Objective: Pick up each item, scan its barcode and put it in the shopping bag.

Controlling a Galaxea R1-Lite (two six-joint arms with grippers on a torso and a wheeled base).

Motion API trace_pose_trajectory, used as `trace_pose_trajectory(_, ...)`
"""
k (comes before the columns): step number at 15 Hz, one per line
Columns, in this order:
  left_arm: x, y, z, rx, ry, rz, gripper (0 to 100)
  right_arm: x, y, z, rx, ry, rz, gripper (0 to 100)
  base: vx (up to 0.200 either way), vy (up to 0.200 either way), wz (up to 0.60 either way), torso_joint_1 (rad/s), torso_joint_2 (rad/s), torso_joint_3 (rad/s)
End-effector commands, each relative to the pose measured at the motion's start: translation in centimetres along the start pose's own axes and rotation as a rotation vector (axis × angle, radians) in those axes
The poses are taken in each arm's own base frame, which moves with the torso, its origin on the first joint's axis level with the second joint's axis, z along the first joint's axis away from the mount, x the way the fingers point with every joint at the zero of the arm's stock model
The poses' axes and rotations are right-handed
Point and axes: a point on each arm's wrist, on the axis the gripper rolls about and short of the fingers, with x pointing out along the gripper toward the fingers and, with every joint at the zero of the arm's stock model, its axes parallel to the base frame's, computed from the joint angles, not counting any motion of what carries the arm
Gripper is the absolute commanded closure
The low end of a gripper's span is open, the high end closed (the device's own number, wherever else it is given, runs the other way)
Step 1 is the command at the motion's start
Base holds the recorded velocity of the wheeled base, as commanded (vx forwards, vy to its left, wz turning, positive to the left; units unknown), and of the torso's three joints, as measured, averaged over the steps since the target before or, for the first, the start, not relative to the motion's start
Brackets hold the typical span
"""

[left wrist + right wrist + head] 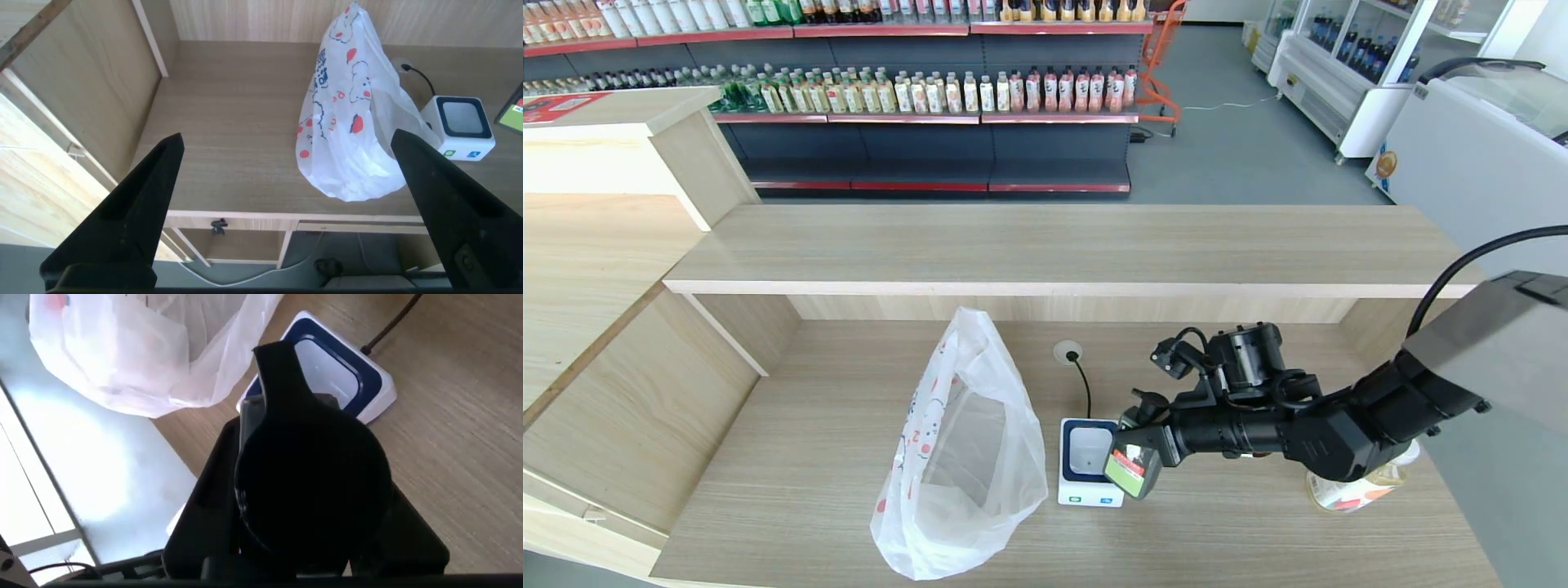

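The right gripper [1150, 445] has its fingers clamped on a small can [1132, 472] with a green and red label. It holds the can tilted, just above the near right corner of the scanner [1089, 461]. In the right wrist view the can [306, 478] is a dark round shape that hides most of the fingers and the near part of the scanner [347, 367].

The left gripper [286, 143] hangs off the near left of the counter [792, 482], its two fingers [135, 212] spread wide with nothing between them.

The scanner stands in the middle of the counter, and its black cable [1085, 388] runs back to a round hole [1067, 351] near the far wall. The shopping bag [964, 457] stands upright just left of the scanner, almost touching it, with its bottom close to the counter's near edge.

Left of the bag lies a broad stretch of bare wood, which ends at a slanted side wall [645, 408]. A raised ledge [1054, 245] overhangs the far side. The right arm spans the right part of the counter.

A bottle [1347, 492] stands at the far right, mostly hidden under the arm, so only its base and shoulder show. The bag is thin and cloudy, with red print, and what it holds is hard to make out
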Motion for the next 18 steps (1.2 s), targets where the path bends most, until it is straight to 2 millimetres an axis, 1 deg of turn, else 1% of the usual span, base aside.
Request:
trace_pose_trajectory(1,0.0,0.0,0.0,0.000,-0.001,0.000,0,1.8,-0.5,-0.3,-0.002,0.011,-0.005,100,0.000,0.000,0.00,0.000,0.00,0.000)
trace_pose_trajectory(2,0.0,0.0,0.0,0.000,-0.001,0.000,0,2.5,-0.4,-0.3,-0.007,0.013,0.000,100,0.000,0.000,0.00,0.000,0.00,0.000)
trace_pose_trajectory(6,0.0,0.0,0.0,0.000,-0.001,0.000,0,4.2,-0.7,-0.1,-0.026,0.007,-0.008,100,0.000,0.000,0.00,0.000,0.00,0.000)
trace_pose_trajectory(10,0.0,0.0,0.0,0.000,-0.001,0.000,0,5.0,-1.0,0.2,-0.043,-0.022,-0.012,100,0.000,0.000,0.00,0.000,0.00,0.000)
trace_pose_trajectory(11,0.0,0.0,0.0,0.000,-0.001,0.000,0,5.3,-0.7,0.3,-0.050,-0.027,-0.004,100,0.000,0.000,0.00,0.000,0.00,0.000)
trace_pose_trajectory(15,0.0,0.0,0.0,0.000,-0.001,0.000,0,5.7,-0.4,0.3,-0.049,-0.025,0.004,100,0.000,0.000,0.00,0.000,0.00,0.000)
trace_pose_trajectory(18,0.0,0.0,0.0,0.000,-0.001,0.000,0,6.5,-0.8,0.5,-0.059,-0.047,0.001,100,0.000,0.000,0.00,0.000,0.00,0.000)
